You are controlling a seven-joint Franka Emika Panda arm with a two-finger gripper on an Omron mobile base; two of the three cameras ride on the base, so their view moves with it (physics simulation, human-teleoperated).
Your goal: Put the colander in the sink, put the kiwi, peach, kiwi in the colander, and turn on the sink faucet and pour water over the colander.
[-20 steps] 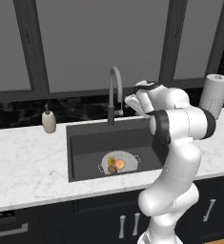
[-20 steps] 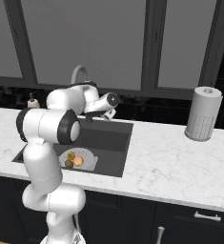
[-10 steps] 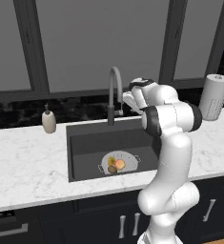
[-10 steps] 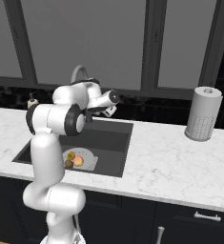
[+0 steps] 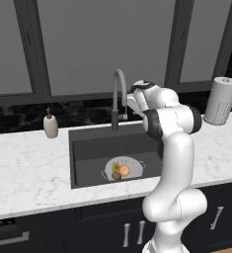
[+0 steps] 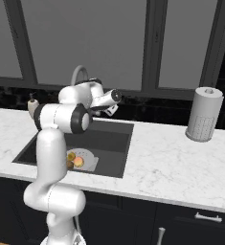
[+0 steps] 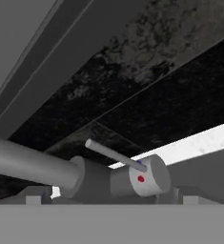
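The colander (image 5: pixel 132 167) (image 6: pixel 87 158) lies at the bottom of the sink (image 5: pixel 93 143) (image 6: pixel 111 143). It holds the orange-pink peach (image 5: pixel 124 170) (image 6: pixel 78 161) and two brownish kiwis (image 5: pixel 116 175) (image 6: pixel 71 156). No water runs from the sink faucet (image 5: pixel 118 94) (image 6: pixel 77 74). My gripper (image 5: pixel 130 104) (image 6: pixel 109 110) (image 7: pixel 112 196) is up beside the faucet's base, open. In the hand view its fingertips (image 7: pixel 35 196) flank the lever's round hub (image 7: pixel 142 178), and the thin lever rod (image 7: pixel 111 154) sticks up between them. I cannot tell if they touch it.
A beige soap dispenser (image 5: pixel 51 125) (image 6: pixel 32 104) stands left of the sink against the dark backsplash. A paper towel roll (image 5: pixel 220 101) (image 6: pixel 204 114) stands on the white marble counter (image 5: pixel 28 168) (image 6: pixel 171 162) to the right.
The hand has crept closer to the faucet's base and lever while the elbow swung round. Colander and fruit have not moved.
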